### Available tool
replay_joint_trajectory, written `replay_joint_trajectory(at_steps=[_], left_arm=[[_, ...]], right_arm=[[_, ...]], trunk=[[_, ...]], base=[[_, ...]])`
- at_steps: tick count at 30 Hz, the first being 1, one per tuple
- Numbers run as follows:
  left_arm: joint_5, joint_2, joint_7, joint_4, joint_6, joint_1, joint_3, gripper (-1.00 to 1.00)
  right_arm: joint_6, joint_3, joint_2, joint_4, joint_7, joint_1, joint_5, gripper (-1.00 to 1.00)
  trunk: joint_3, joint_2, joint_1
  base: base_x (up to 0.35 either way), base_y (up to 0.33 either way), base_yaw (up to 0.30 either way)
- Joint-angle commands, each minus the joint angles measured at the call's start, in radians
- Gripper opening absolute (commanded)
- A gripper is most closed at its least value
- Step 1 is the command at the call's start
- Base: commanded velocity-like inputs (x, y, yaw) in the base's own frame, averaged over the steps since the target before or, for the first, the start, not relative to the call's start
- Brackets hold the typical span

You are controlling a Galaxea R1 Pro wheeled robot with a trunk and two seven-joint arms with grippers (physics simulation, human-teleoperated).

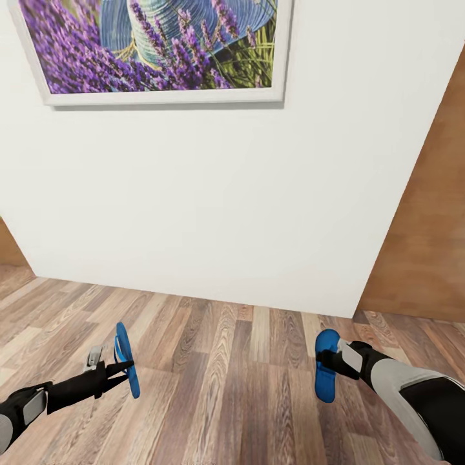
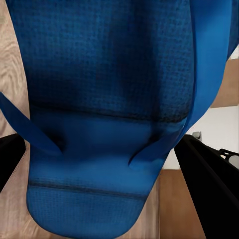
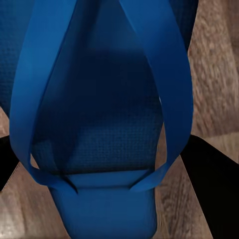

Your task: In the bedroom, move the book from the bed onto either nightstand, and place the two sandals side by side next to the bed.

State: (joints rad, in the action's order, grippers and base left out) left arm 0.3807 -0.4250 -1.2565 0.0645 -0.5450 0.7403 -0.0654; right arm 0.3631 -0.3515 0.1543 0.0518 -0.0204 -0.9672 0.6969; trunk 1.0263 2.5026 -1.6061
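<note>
- Two blue sandals are in the robot's hands, both held above the wood-plank floor [image 1: 245, 381], in front of a white wall [image 1: 213, 194].
- Left hand [image 1: 123, 369] holds the left sandal [image 1: 126, 367] on its edge, sole upright; the dark fingers [image 2: 211, 184] close on both sides of its sole [image 2: 99, 99].
- Right hand [image 1: 332, 368] grips the right sandal [image 1: 327, 373], which hangs with its length toward the floor; its straps [image 3: 169, 84] face the wrist camera, with black fingers [image 3: 211, 184] at both sides.
- One framed picture of purple flowers [image 1: 155, 48] hangs on the wall above.
- One brown wooden panel [image 1: 426, 232] stands at the right of the wall.
</note>
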Motion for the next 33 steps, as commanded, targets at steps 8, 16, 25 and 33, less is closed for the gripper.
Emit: replay_joint_trajectory(at_steps=[8,16,25,33], left_arm=[[-0.005,0.001,0.001,0.0,-0.01,0.001,-0.008,-1.0],[-0.005,0.003,0.004,0.0,-0.01,0.001,-0.008,-1.0],[-0.005,0.002,0.005,0.0,-0.01,0.001,-0.008,-1.0],[-0.005,0.002,0.005,-0.001,-0.01,0.001,-0.008,-1.0]], right_arm=[[0.003,-0.007,-0.002,0.0,-0.003,-0.001,0.012,-1.0],[0.005,-0.007,-0.002,0.0,-0.003,-0.001,0.011,-1.0],[0.005,-0.008,-0.002,0.0,-0.003,-0.001,0.01,-1.0],[0.005,-0.009,-0.004,0.0,-0.004,-0.001,0.011,-1.0]], trunk=[[0.004,0.0,0.0],[0.006,0.0,0.0],[0.009,0.0,0.0],[0.012,0.0,0.0]], base=[[0.0,0.0,0.253],[0.0,0.0,0.253],[0.0,0.0,0.253],[0.0,0.0,0.253]])
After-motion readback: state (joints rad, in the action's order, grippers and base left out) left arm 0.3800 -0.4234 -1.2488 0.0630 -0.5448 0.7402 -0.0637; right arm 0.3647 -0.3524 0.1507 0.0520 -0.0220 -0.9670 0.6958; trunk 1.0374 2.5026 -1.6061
